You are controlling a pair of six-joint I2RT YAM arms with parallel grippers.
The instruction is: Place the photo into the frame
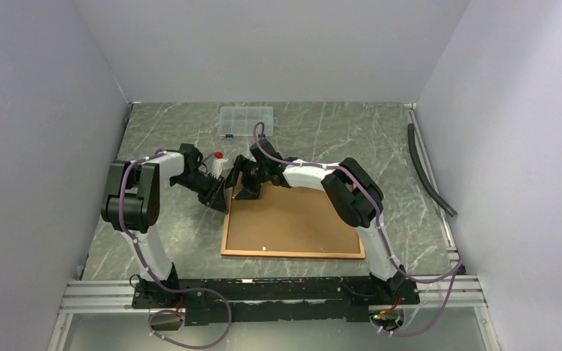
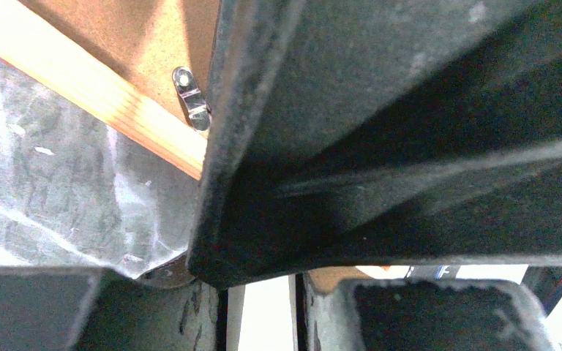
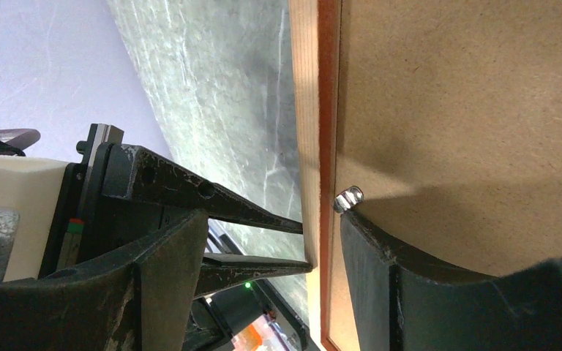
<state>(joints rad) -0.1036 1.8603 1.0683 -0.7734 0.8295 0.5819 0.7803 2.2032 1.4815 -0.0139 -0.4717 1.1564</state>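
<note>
The right claw (image 3: 271, 219) stands spread wide, astride the rim of the frame (image 3: 305, 88). One finger is over the brown backing board (image 3: 468, 110) with its tip right at a small metal clip (image 3: 349, 197), and the other is out over the marble table (image 3: 212, 88). The frame lies back-up, flat on the table. Facing it, the left claw (image 3: 304, 248) sets its narrowly parted tips at that same rim; whether they pinch it, I cannot tell.

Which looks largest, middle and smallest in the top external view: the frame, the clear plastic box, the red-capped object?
1. the frame
2. the clear plastic box
3. the red-capped object, partly hidden, so its full size is unsure
</note>
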